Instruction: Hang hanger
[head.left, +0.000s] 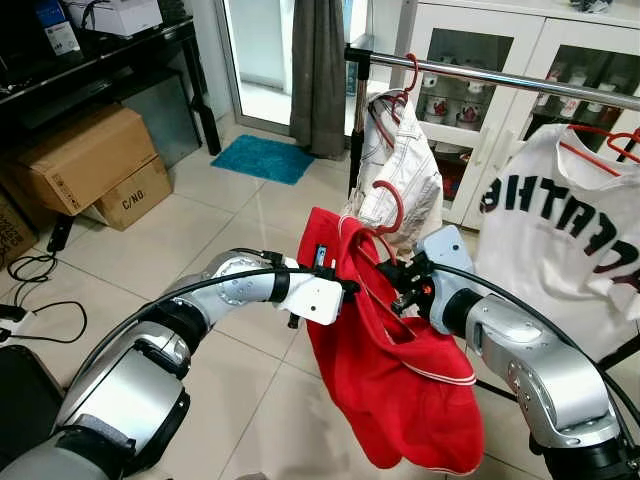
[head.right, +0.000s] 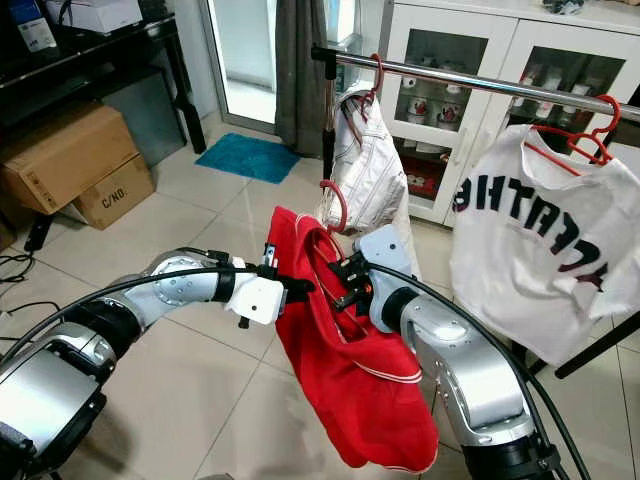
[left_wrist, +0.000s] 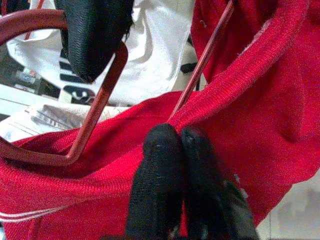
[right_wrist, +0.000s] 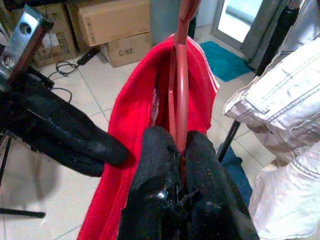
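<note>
A red shirt (head.left: 400, 380) hangs on a red hanger whose hook (head.left: 393, 205) curls up in front of me, below the metal rail (head.left: 500, 78). My right gripper (right_wrist: 180, 150) is shut on the hanger's red wire neck (right_wrist: 179, 80). My left gripper (left_wrist: 176, 145) is shut on the shirt's ribbed collar (left_wrist: 240, 95), just left of the hanger. The other gripper's black finger (left_wrist: 95, 35) crosses the hanger loop in the left wrist view. Both arms meet at mid-height, a little short of the rail.
A white shirt (head.left: 405, 170) on a red hanger and a white lettered jersey (head.left: 565, 240) hang on the rail. A white glass-door cabinet (head.left: 500, 60) stands behind. Cardboard boxes (head.left: 90, 165), cables and a teal mat (head.left: 262, 158) lie on the tiled floor to the left.
</note>
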